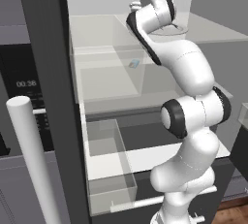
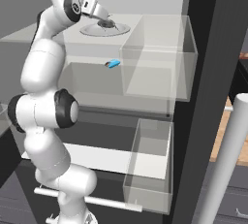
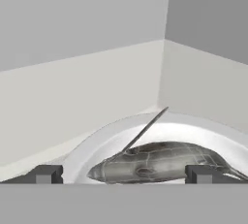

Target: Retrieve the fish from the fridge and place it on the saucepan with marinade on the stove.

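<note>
Grey fish [image 3: 160,162] — one — on one white plate [image 3: 97,143].

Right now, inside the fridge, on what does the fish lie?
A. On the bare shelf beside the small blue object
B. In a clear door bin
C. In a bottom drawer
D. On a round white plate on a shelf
D: in the hand view the fish lies on the round white plate, between the tips of the open gripper.
</note>
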You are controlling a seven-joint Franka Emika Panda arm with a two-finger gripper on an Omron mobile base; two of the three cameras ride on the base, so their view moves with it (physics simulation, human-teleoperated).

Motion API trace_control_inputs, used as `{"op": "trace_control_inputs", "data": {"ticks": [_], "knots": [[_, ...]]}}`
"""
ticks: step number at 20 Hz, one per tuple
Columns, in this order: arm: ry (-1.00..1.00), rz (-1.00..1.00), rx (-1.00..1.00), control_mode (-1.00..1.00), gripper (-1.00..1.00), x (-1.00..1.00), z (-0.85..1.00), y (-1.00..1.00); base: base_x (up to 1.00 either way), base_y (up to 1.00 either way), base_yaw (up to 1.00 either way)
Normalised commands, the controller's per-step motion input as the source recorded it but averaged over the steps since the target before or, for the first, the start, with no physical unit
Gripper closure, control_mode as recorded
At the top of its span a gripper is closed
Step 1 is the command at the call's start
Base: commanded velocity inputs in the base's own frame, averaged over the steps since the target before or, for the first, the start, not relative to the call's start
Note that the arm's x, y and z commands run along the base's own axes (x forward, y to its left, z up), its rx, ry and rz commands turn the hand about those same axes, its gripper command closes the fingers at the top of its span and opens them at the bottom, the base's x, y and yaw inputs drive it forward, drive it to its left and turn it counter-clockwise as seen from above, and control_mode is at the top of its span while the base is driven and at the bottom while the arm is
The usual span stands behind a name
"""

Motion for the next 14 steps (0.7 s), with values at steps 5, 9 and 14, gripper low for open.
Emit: {"op": "trace_control_inputs", "data": {"ticks": [5,9,14], "knots": [[0.09,-0.05,0.0,-1.0,-1.0,0.25,-0.13,-0.01,0.0,0.0,0.0],[0.07,-0.15,0.0,-1.0,-1.0,0.0,-0.1,-0.12,0.0,0.0,0.0],[0.05,-0.17,0.0,-1.0,-1.0,-0.01,-0.07,-0.19,0.0,0.0,0.0]]}}
